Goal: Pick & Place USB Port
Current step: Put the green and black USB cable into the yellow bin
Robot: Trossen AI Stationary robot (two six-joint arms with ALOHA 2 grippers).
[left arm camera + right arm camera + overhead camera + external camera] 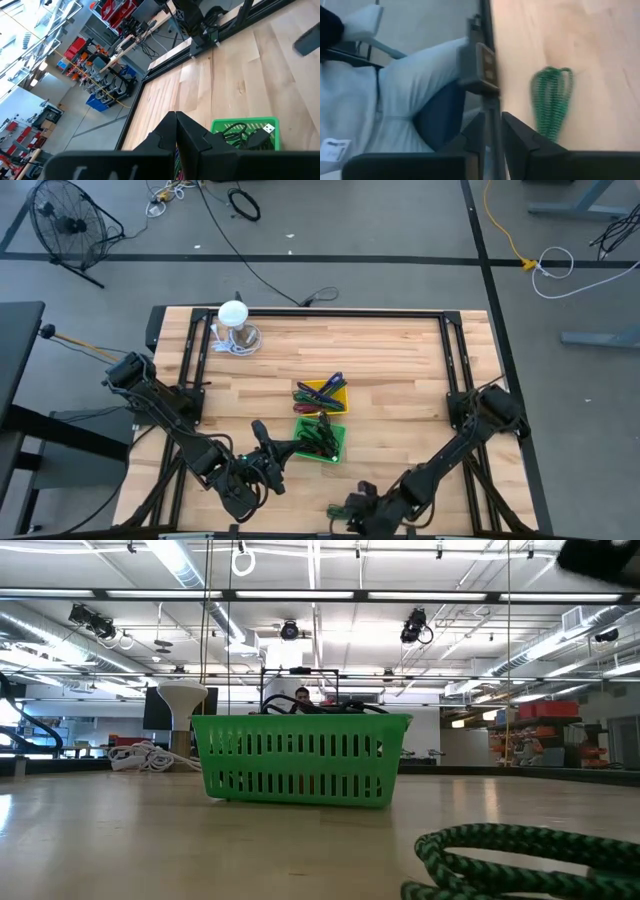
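Note:
A green basket (322, 440) stands at the table's middle and holds black cables, one with a USB plug (268, 128). It also shows in the low view (300, 760). My left gripper (268, 452) hovers just left of the basket, shut and empty (176, 125). A coiled green braided cable (551, 102) lies on the table near the front edge (520, 850). My right gripper (350, 505) is above the front edge beside that cable. Its fingers (494, 131) stand only a narrow gap apart, with nothing between them.
A yellow basket (322, 394) with cables stands just behind the green one. A white lamp-like object on a coil of white cable (236, 328) stands at the far left. A person's leg (415, 105) shows beyond the front edge. Bare wood lies at the right (410, 410).

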